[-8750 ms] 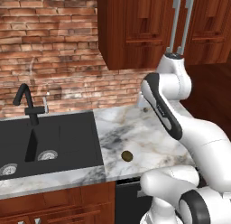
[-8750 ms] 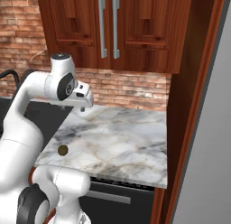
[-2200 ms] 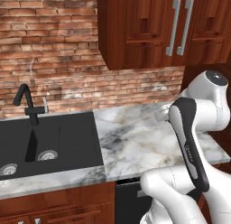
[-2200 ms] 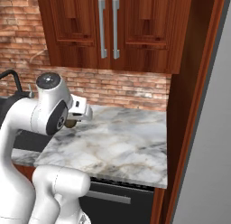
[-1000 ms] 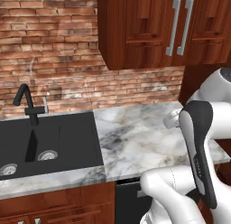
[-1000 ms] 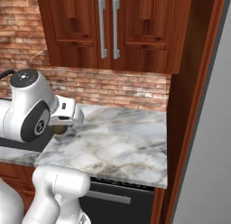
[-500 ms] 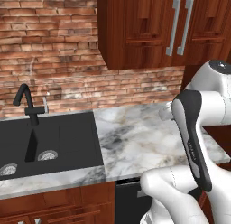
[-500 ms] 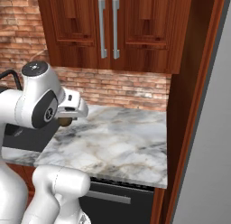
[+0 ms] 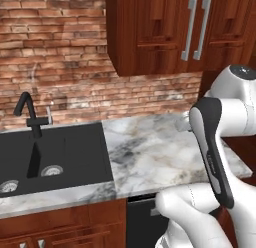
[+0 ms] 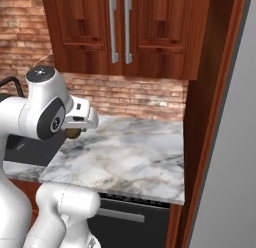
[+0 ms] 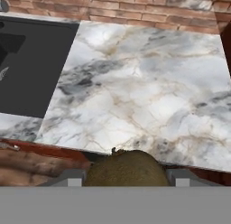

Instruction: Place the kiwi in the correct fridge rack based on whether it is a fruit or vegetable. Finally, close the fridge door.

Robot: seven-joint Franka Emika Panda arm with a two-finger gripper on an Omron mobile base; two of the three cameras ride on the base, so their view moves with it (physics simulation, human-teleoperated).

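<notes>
Above the marble counter (image 11: pixel 144 96), pincer (image 11: pixel 127 175) closed on the kiwi (image 11: pixel 127 170) (brown, lifted clear), sink (image 9: pixel 50 152) nearby

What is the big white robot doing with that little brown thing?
The robot's gripper is shut on the kiwi, a small brown fruit, and holds it up above the marble counter. In the right base view the kiwi peeks out under the white hand. A black sink sits beside the counter. The kiwi is meant for the fridge, but it has not been put there yet.
</notes>
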